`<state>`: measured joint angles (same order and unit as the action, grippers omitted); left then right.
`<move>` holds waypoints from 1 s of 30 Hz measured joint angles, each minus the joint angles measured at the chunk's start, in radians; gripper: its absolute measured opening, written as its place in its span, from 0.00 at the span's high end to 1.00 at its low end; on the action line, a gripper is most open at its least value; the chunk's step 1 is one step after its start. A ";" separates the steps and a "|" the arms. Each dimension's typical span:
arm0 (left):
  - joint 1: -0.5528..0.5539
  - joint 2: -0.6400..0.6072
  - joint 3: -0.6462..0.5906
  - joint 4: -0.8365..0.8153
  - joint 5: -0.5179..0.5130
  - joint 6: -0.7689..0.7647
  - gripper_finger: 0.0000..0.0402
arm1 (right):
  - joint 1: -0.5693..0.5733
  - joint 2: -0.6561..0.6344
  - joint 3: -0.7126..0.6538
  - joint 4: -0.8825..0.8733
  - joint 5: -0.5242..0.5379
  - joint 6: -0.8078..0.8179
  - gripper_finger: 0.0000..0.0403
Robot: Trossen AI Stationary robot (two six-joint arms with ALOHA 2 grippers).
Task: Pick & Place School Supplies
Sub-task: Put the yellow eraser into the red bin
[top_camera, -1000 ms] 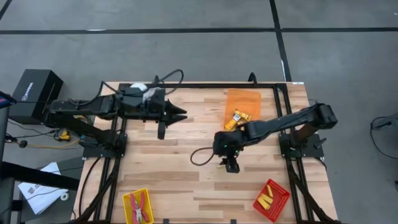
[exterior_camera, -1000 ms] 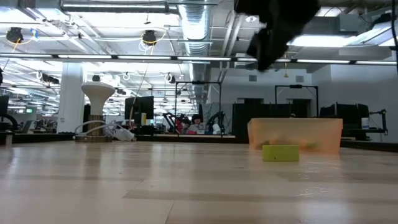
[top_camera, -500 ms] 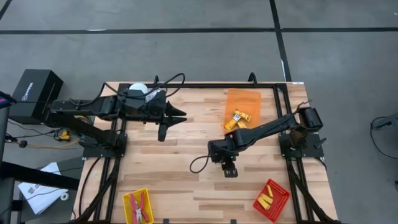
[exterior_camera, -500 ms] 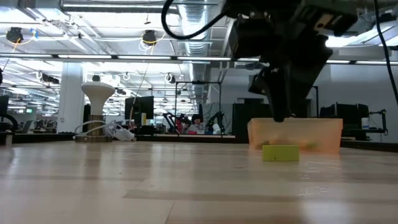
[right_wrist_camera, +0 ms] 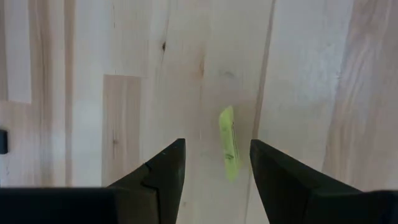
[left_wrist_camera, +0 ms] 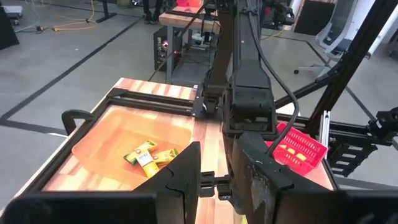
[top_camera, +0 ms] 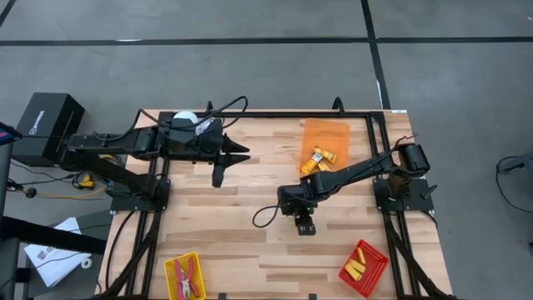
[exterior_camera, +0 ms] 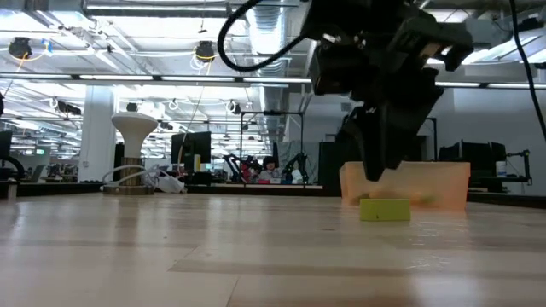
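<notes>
R tool [right_wrist_camera: 214, 165] apart, empty | yellow stick [right_wrist_camera: 228, 142] on counter [right_wrist_camera: 124, 62] centred between fingers, long axis parallel to them | L tool [top_camera: 218, 163] far, upper left, apart

The table [top_camera: 241, 212] was pale wood in jointed planks, smooth with a faint sheen, framed by black metal rails [top_camera: 275, 115]. The orange tray [left_wrist_camera: 112, 140] looked like translucent glossy plastic. The right gripper [right_wrist_camera: 214, 163] had matt dark fingers.
</notes>
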<state>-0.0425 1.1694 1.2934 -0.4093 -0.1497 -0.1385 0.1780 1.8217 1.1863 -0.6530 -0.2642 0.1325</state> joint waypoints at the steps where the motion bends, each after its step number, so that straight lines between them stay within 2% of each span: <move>1: 0.000 0.000 0.000 0.000 0.000 0.002 0.77 | -0.003 0.000 -0.009 0.011 0.000 0.003 0.57; 8: 0.000 0.000 0.000 -0.002 0.000 0.002 0.77 | -0.011 0.000 -0.061 0.049 -0.020 0.024 0.57; 24: 0.000 0.000 0.000 -0.003 0.000 0.002 0.77 | -0.011 0.001 -0.065 0.118 0.002 0.025 0.59; 28: 0.000 0.000 0.000 -0.004 0.001 0.002 0.77 | -0.011 0.039 -0.069 0.095 0.002 0.027 0.58; 30: 0.000 0.000 0.000 -0.004 0.001 0.002 0.77 | -0.012 0.078 -0.060 0.150 -0.014 0.031 0.58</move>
<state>-0.0425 1.1694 1.2934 -0.4134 -0.1490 -0.1362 0.1662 1.8997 1.1266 -0.5029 -0.2780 0.1634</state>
